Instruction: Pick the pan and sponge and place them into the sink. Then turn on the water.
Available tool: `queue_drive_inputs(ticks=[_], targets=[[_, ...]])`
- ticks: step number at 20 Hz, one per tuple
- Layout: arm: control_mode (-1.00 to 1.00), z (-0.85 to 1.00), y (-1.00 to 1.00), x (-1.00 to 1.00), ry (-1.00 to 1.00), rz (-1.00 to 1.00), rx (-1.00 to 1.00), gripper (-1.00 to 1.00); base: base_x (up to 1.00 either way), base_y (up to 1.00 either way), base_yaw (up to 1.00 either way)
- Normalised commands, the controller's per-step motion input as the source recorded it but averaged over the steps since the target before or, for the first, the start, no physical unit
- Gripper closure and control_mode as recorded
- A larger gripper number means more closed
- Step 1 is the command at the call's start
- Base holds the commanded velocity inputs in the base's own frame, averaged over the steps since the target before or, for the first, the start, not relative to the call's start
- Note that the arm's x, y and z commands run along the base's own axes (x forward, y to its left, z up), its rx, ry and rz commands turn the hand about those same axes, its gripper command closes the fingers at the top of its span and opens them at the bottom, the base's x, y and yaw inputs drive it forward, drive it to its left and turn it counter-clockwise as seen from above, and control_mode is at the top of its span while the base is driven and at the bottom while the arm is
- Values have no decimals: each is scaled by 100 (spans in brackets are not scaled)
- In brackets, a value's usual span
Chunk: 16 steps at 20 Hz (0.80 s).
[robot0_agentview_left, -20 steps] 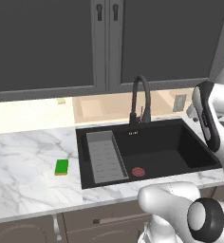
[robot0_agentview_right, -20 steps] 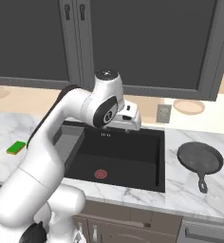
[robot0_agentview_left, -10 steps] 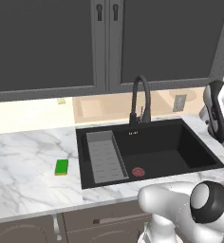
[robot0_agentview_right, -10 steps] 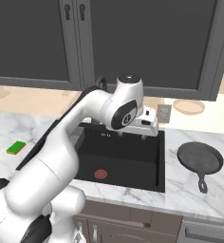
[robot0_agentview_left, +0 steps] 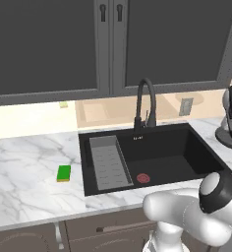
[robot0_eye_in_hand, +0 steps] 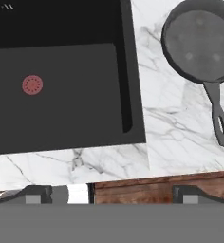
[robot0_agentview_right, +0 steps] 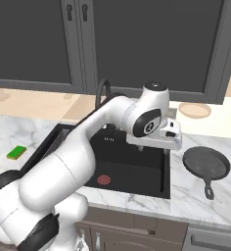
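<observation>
1. Gripper (robot0_agentview_right: 164, 147) — jaws spread wide, holding nothing, above the right rim of the sink (robot0_agentview_right: 164, 172).
2. Pan (robot0_agentview_right: 206, 164) — on the counter right of the sink, handle (robot0_eye_in_hand: 218, 118) pointing near; sponge (robot0_agentview_left: 64, 173) on the counter left of it.
3. Risk: a rim grasp may let the pan tilt and slip; the handle could catch the sink edge.
4. Faucet (robot0_agentview_left: 144, 102) — untouched.
5. Small pale marks on the sink's far wall, unreadable.

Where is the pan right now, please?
In the right base view the pan lies on the marble counter just right of the sink, handle toward the front edge.
</observation>
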Motion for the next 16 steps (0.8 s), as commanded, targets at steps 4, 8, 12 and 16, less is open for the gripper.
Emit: queue_drive_inputs(ticks=[4,8,12,16], targets=[[-100,0,-34,-48,9,0,2,-100,0,0,0],[-100,0,-1,-43,5,0,2,-100,0,0,0],[-100,-1,0,-29,1,0,0,-100,0,0,0],[-100,-13,-6,-1,0,0,0,-100,0,0,0]])
